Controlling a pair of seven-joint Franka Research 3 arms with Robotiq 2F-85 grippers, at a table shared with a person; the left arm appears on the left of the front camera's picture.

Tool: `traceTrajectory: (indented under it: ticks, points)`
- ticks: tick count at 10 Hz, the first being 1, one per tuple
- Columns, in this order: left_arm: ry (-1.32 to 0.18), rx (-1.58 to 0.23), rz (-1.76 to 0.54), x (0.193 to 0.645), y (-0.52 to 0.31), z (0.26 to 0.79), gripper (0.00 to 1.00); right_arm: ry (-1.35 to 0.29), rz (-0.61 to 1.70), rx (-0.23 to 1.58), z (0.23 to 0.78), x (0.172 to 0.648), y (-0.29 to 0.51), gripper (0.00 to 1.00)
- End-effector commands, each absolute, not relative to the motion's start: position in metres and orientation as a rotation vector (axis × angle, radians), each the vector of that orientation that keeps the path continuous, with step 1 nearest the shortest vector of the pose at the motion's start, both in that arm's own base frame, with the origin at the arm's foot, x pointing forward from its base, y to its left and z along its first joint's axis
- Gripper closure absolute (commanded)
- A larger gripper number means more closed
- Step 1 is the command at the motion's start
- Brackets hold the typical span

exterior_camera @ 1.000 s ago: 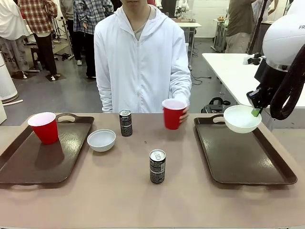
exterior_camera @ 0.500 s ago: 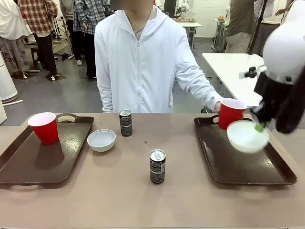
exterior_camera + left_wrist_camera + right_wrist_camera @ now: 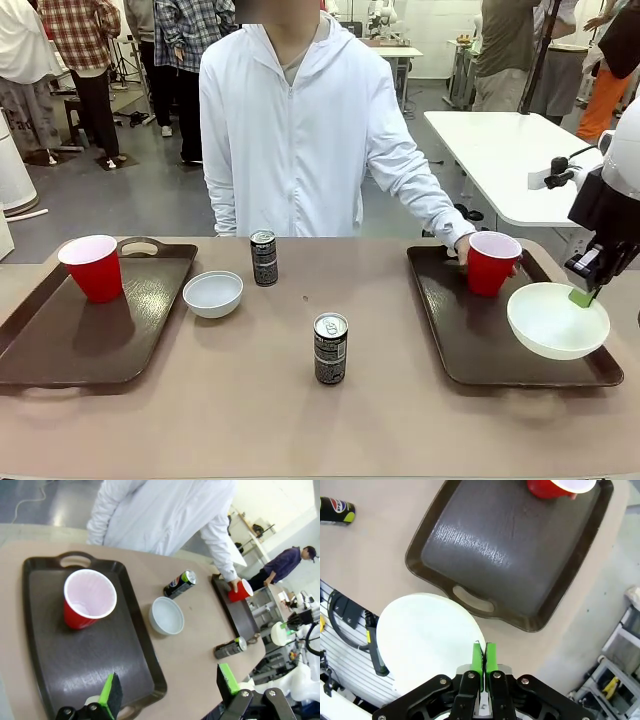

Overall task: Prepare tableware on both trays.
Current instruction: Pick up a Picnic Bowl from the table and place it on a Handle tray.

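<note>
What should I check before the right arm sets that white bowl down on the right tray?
1. Grip: right gripper pads shut on the bowl rim: ok.
2. Landing spot: the near half of the right tray is bare: ok.
3. Tray free of the person's hand: it is at the red cup on the far end: not ok.
4. Position: the bowl overlaps the tray's near right corner in the front view, but lies past the handle end in the right wrist view: cannot tell.
5. Other arm clear: left gripper open short of the left tray: ok.
</note>
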State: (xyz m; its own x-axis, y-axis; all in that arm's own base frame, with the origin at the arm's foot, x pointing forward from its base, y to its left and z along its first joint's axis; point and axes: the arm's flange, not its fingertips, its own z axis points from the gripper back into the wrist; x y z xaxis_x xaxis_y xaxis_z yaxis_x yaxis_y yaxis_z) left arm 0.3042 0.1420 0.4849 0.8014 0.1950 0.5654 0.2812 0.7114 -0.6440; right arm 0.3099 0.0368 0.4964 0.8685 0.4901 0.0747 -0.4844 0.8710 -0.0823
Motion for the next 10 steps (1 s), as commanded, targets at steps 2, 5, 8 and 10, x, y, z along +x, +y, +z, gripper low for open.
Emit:
traceTrajectory:
  ticks: [2,5,8,10]
  points:
    - [-0.667,-0.8,-0.061,0.303,0.144,0.483,0.0,-0.067,0.486,-0.048,0.493,0.331,0.039,0.96]
    - [-0.667,-0.8,-0.061,0.303,0.144,0.483,0.0,-0.046,0.448,0.065,0.472,0.39,0.045,0.96]
    - [-0.667,-0.8,-0.061,0.303,0.144,0.483,0.0,0.037,0.411,0.071,0.423,0.417,0.048,0.96]
    - [-0.667,-0.8,-0.061,0.303,0.144,0.483,0.0,0.053,0.41,0.055,0.403,0.425,0.044,0.96]
